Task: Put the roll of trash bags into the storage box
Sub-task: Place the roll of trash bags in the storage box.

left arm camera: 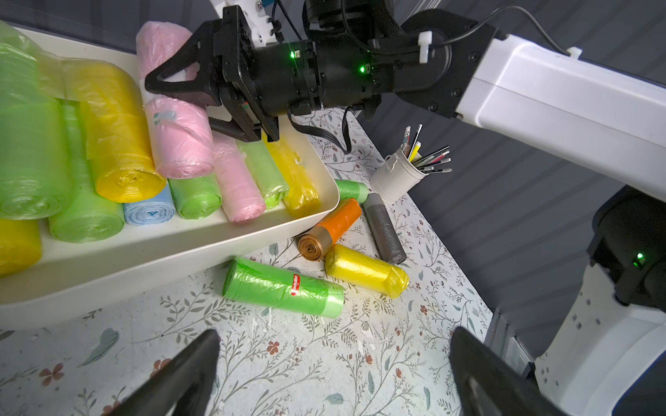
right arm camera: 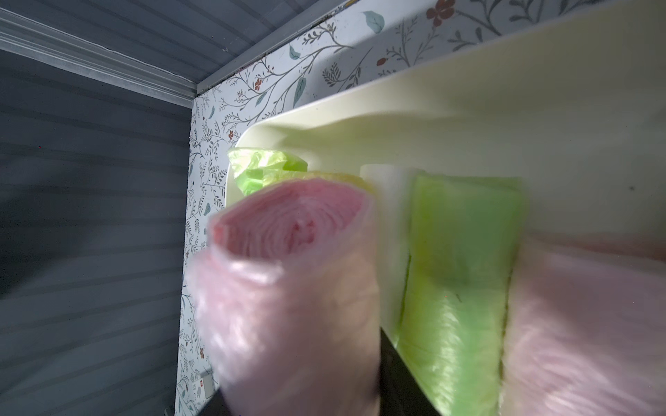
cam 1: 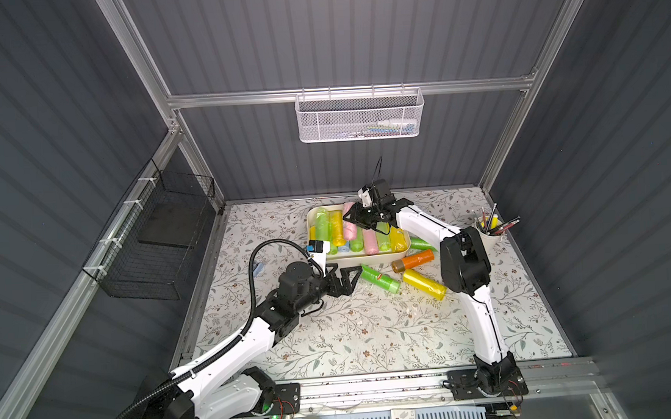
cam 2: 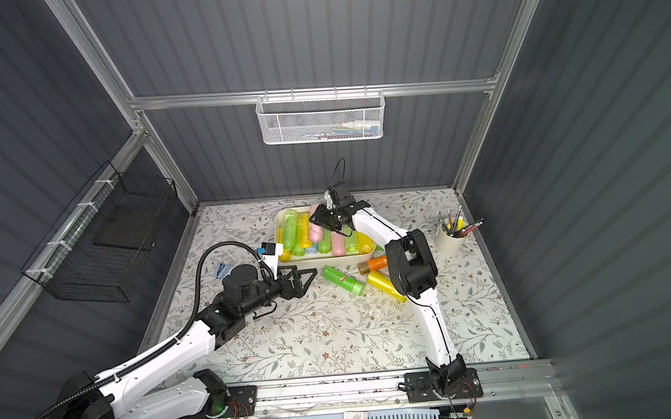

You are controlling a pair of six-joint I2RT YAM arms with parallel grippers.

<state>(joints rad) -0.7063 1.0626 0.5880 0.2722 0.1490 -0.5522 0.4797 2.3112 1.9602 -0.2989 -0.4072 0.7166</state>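
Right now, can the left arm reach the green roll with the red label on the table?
Probably yes. The left fingers stand open, facing the green roll, with only bare table between; the storage box sits off to one side.

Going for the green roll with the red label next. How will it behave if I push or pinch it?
The green roll lies on its side on the flat table, so a push across it would probably roll it. Its film looks glossy and crinkled: likely soft under pressure, maybe slippery.
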